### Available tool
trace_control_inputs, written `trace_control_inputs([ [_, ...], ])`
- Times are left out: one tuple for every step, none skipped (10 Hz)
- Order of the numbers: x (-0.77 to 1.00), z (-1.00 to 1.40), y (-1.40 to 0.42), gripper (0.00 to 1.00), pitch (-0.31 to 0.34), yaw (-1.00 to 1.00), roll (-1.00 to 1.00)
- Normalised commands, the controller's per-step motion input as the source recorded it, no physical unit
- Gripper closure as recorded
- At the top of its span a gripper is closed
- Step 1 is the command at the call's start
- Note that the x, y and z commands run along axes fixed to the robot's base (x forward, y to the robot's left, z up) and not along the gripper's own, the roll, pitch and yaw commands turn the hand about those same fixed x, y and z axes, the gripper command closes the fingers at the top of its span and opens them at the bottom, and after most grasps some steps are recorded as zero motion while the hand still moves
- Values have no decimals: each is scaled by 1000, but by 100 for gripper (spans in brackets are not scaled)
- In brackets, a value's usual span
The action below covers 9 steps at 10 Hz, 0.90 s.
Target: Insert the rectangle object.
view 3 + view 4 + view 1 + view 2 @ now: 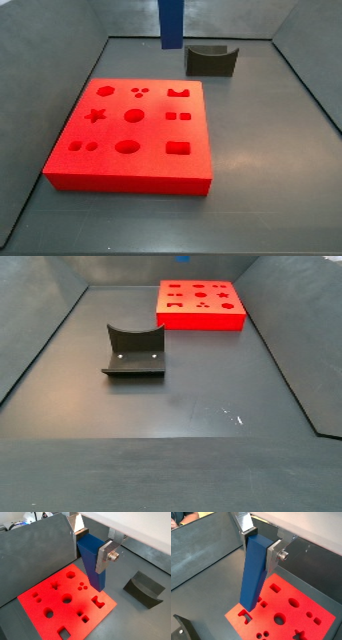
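We count one gripper, clenched on one blue bar, raised above the bench | one red board | one fixture.

Gripper absent from both side views; rectangle object top cut off by frame edge; red board not cropped.

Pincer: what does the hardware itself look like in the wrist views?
In both wrist views the pincer has flat silver metal plate fingers, each an angled, stepped bracket. One plate carries a round silver bolt head on its outer face. Above sits a pale, off-white housing. No cables or markings show on the pincer.
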Motion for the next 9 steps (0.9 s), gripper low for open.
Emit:
trace_control_inputs([
  [0,-131,0,100,-51,0,-131],
  [-71,-186,-411,100,-229,-323,-400],
  [0,-43,-646,100,-190,-111,-384],
  [131,-9,-714,100,-104,0,-429],
  [177,-51,-717,100,-67,14,-431],
  [197,-74,-714,100,-51,29,-430],
  [197,-83,-714,100,-51,31,-430],
  [223,-140,-706,100,-23,40,-414],
  [297,-460,-591,100,-131,-180,-121],
])
